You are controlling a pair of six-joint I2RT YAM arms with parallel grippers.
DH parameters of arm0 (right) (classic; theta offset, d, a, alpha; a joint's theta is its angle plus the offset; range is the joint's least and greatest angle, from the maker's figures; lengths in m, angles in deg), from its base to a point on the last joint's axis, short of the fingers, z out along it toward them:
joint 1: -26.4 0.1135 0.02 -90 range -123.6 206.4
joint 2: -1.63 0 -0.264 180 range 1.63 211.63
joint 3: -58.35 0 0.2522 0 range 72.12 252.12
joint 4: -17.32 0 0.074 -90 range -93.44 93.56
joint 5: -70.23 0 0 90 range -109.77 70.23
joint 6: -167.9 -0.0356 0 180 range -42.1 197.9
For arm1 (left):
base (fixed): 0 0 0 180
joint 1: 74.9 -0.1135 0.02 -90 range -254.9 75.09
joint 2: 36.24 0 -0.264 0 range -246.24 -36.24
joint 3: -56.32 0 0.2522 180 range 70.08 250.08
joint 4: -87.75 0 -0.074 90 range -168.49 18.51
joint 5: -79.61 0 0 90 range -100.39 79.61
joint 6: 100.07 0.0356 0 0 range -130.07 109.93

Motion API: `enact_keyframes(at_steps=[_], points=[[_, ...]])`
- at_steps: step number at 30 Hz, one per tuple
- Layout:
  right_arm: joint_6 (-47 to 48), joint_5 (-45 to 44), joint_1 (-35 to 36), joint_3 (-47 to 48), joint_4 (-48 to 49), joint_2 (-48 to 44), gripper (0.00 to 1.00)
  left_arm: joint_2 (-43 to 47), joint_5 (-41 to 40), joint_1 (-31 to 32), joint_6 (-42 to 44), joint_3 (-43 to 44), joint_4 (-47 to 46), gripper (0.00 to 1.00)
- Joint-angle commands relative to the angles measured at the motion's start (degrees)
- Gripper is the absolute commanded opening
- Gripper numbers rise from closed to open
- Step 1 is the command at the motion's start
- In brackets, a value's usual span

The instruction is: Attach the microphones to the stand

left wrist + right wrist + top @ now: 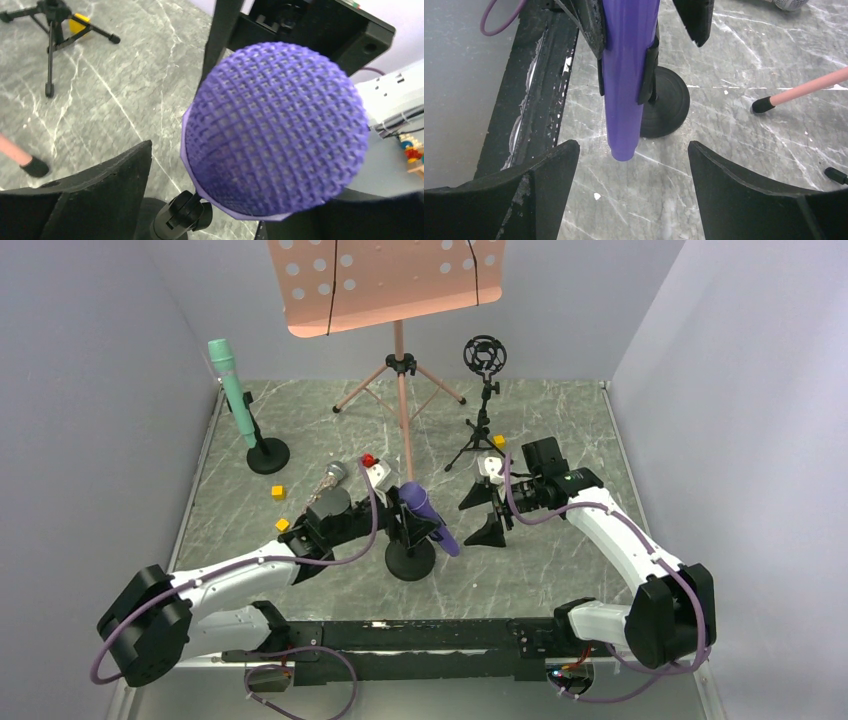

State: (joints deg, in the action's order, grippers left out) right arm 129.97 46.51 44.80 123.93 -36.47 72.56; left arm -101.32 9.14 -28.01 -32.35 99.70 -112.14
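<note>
The purple microphone [428,517] sits tilted in the black clip [646,65] of a round-based stand [410,562] at mid table. Its mesh head [275,130] fills the left wrist view, between the fingers of my left gripper [398,512], which is open, with a gap showing beside the left finger [100,190]. My right gripper [633,147] stands open just short of the microphone's tail end [624,150], touching nothing. The mint green microphone [232,390] stands in another round-based stand at the back left. The silver microphone [333,476] lies on the table.
A pink music stand [400,370] on a tripod stands at the back centre, one foot [764,104] near the purple microphone's stand. A black shock mount on a small tripod [485,355] is to its right. Small yellow cubes [278,492] lie around.
</note>
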Motion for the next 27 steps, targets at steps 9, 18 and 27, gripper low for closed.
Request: enact_keyframes(at_steps=[9,18,27], points=[[-8.6,2.0,0.3,-0.1,8.1,-2.5,0.88,16.3,-3.7,-0.4,1.7,-0.1,17.9,0.98],[-18.2,-10.1,7.1,4.2,9.1,-2.5,0.90,32.6,-10.8,-0.4,5.0,-1.5,33.3,0.99],[-28.9,-17.5,14.4,4.0,18.0,-1.8,0.90,51.2,-23.4,-0.4,-8.7,-15.6,36.3,0.99]])
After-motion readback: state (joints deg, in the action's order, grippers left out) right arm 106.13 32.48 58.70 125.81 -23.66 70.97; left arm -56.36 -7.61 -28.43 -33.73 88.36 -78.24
